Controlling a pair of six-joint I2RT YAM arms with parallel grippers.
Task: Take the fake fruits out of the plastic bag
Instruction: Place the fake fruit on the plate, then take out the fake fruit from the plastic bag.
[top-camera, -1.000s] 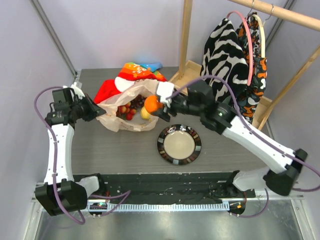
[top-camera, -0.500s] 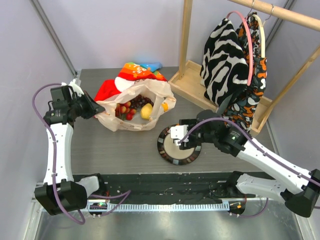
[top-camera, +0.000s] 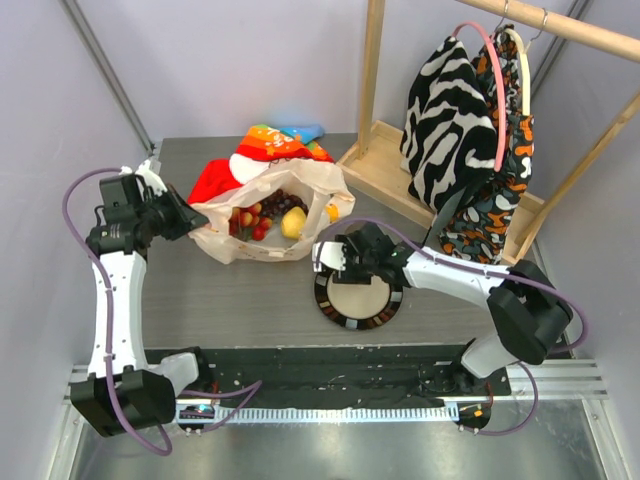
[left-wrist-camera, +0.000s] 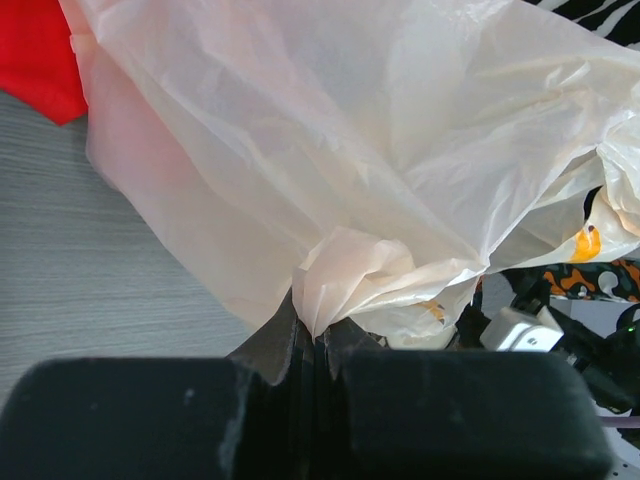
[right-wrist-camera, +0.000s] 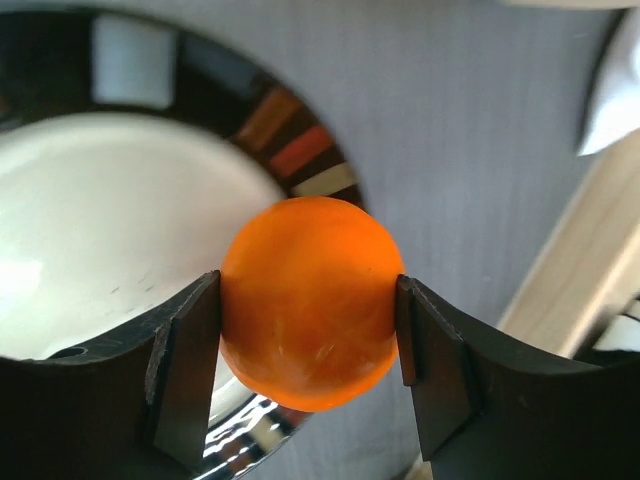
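Right fingers (right-wrist-camera: 185, 370) have carried orange (right-wrist-camera: 308, 300) over plate (right-wrist-camera: 300, 155).

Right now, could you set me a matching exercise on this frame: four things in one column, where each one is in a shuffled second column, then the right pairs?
Things
1. small orange
2. plastic bag
3. lemon
4. plate

Places
A. lying inside the open bag
B. pinched at its edge by the shut left gripper
C. on the table, beneath the right gripper
D. held between the right gripper's fingers, above the dark rim

Pairs: 1-D, 2-B, 3-A, 4-C
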